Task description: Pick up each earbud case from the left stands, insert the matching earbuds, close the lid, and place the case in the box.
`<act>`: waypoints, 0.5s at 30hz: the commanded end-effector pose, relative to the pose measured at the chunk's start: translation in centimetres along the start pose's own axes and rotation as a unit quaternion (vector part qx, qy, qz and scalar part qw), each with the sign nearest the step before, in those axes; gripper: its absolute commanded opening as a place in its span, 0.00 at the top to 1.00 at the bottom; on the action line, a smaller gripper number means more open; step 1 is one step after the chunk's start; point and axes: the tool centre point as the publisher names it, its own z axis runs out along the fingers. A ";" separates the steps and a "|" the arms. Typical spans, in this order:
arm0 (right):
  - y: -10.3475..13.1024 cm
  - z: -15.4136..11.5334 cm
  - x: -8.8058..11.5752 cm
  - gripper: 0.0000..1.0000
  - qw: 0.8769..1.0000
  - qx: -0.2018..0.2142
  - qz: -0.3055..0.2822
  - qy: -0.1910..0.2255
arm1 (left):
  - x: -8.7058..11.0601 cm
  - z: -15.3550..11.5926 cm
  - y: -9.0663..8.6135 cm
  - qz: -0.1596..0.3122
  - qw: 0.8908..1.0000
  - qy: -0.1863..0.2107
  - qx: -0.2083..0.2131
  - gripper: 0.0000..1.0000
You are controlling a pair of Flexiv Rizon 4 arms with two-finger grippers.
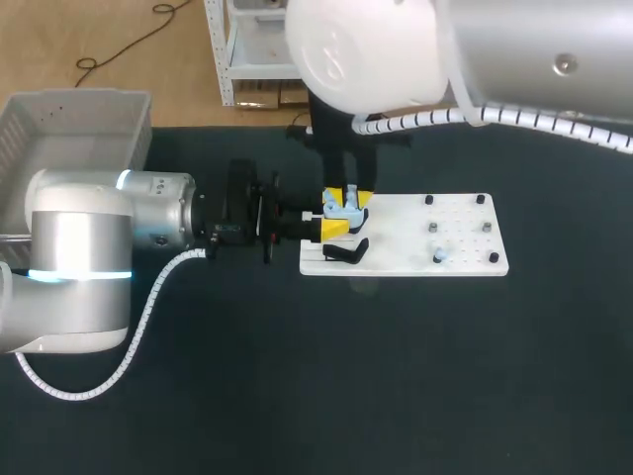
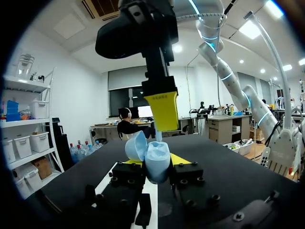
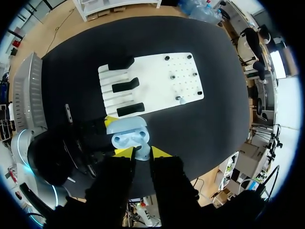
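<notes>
At the far left corner of the dark table (image 1: 297, 396) sits a grey box (image 1: 74, 97). Beside it the left arm (image 1: 109, 228) lies low over the table, pointing at the white board (image 1: 406, 223). The left claw (image 1: 334, 216) grips a pale-blue case (image 3: 128, 134) from both sides just above the board's left edge, with the lid open and both hollows facing up. The right claw (image 3: 142, 152) hangs straight down over the case, pinching a small pale-blue earbud (image 3: 141, 150) just above the case's rim. Three black stands (image 3: 125, 85) line the board's left end. Farther right, among the pegs, a small pale-blue piece (image 1: 439, 255) stands on the board.
</notes>
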 end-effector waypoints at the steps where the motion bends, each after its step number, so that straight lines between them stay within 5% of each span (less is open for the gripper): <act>1: 0.2 0.0 -0.2 1.00 1.000 0.002 0.000 0.003 | 0.1 0.0 -0.1 0.001 1.000 -0.001 -0.002 1.00; 15: 0.2 0.4 -0.6 1.00 1.000 0.007 0.005 0.014 | 0.1 0.0 -0.1 0.001 1.000 -0.001 -0.002 1.00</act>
